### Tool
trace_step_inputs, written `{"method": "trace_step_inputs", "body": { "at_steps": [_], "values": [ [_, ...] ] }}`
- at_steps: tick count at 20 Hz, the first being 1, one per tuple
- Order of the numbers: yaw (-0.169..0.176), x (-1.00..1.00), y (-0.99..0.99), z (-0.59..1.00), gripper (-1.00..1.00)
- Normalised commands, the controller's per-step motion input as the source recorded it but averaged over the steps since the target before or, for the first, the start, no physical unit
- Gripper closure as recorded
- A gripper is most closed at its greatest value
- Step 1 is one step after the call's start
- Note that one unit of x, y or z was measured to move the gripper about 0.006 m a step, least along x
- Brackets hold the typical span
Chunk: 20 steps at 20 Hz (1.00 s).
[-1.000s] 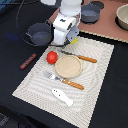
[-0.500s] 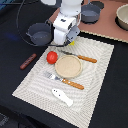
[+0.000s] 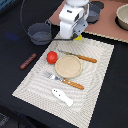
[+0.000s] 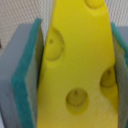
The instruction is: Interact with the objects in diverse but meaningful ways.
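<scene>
My gripper (image 3: 76, 35) at upper centre, pads (image 4: 27, 75) clamped on yellow cheese wedge (image 4: 80, 60), grey two-handled pot (image 3: 40, 33) upper left, red tomato (image 3: 51, 56), round plate (image 3: 68, 66) below, arm hiding the mat's top edge.

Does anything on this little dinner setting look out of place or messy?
One thing: the brown sausage stick lies off the placemat, alone on the dark table at the exterior view's left. The cheese wedge is not set down either; it sits between the gripper pads. Nothing looks spilled or broken.
</scene>
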Motion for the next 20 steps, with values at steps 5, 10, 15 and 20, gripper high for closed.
{"method": "trace_step_inputs", "body": {
  "at_steps": [5, 10, 15, 20],
  "values": [
    [-0.013, 0.58, -0.70, 0.41, 1.00],
    [-0.023, 0.67, -0.72, 0.07, 1.00],
    [-0.025, 0.70, -0.74, 0.00, 1.00],
    [-0.016, 0.67, -0.60, -0.05, 1.00]
  ]
}}
